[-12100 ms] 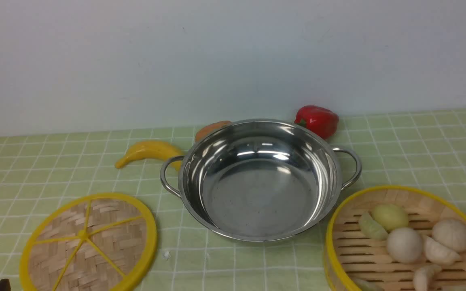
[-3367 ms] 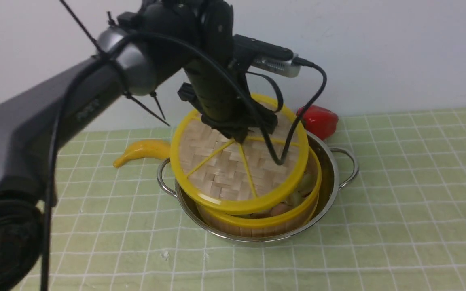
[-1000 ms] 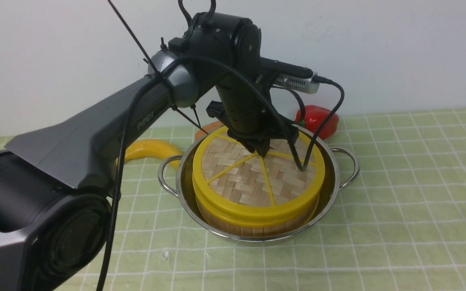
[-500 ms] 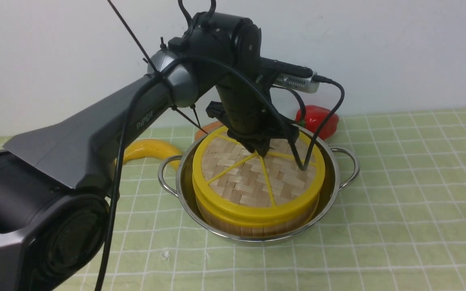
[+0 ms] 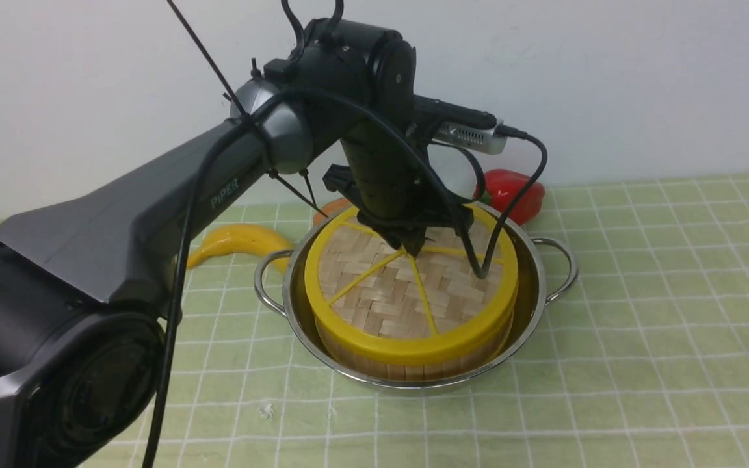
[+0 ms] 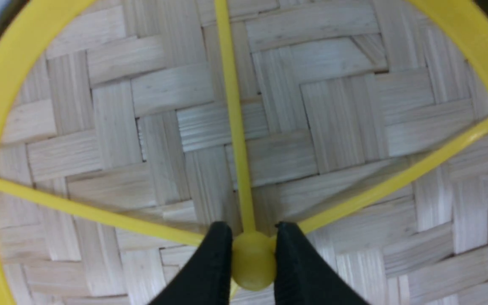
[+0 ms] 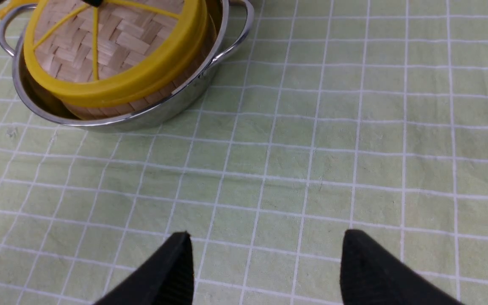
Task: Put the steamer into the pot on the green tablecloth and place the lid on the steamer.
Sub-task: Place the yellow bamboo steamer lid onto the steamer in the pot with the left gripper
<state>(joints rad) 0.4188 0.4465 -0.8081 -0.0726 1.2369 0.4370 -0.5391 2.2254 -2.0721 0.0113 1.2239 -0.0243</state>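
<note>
- Both placements look made: the steamer [image 5: 413,354] sits inside the pot [image 5: 530,305], with its slat wall showing just above the pot's near rim. The lid [image 5: 387,292] lies on top of the steamer and covers it.
- The pot stands on the green tablecloth [image 5: 641,312].
- The left fingers [image 6: 210,271] are clenched on the lid's yellow hub [image 6: 252,262], one on each side and touching it, directly above the pot's middle.
- The right fingers [image 7: 167,271] are spread wide and hold nothing; they hang over bare cloth well apart from the pot.
- I cannot tell whether the lid is seated flush all round, because its far edge is hidden behind the left arm [image 5: 153,214].
- What is left, by my judgement, is to let go of the hub and lift the left arm clear without dragging the lid off centre.
- A banana [image 5: 238,242] lies to the pot's left and a red pepper [image 5: 511,188] behind the pot; neither belongs to the task.
</note>
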